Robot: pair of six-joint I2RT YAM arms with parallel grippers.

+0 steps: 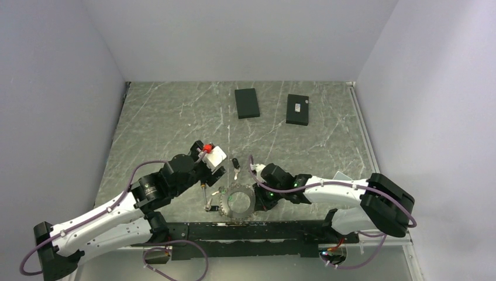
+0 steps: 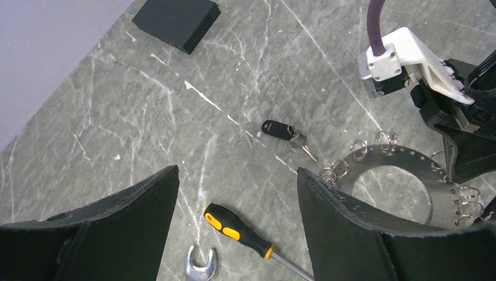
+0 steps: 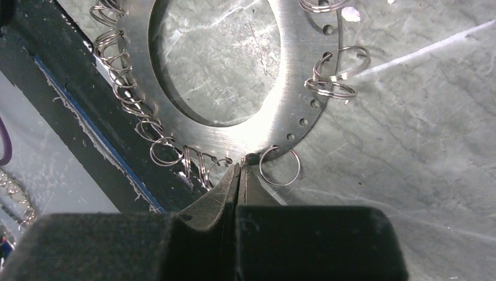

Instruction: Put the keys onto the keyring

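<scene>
Keyring: the keyring (image 3: pixel 304 41) lies flat on the table (image 2: pixel 146 117), just ahead of the arm bases in the top view. Small split rings (image 3: pixel 279 167) hang from holes along its rim.
Keys: the keys (image 2: pixel 281 130) lie at the ring's 12 o'clock in the top view, near it but apart, with a black head and short blades joined on their own little loop.
Right gripper: the right gripper (image 3: pixel 241 164) sits at the ring's 3 o'clock in the top view. Its jaws are pressed together and the tips touch the rim beside one split ring. Whether a wire is caught between them cannot be told.
Left gripper: the left gripper (image 2: pixel 237 171) hovers with its fingers spread wide and nothing between them. The keys lie beyond, at its 1 o'clock.
Clutter: a screwdriver (image 2: pixel 237 230) and a wrench (image 2: pixel 200 264) lie toward the ring's 9 o'clock.
Ring handling: it looks stiff, thin and smooth, and it hugs the stone, so it is probably hard to get under. The outer rim seems the best hold.
Key handling: the keys are likely light and prone to skidding. The plastic head is the thickest, least slippery part, and gripping it leaves the loop free.
Split rings: they are thin, springy wire and probably slip from the pads easily.
</scene>
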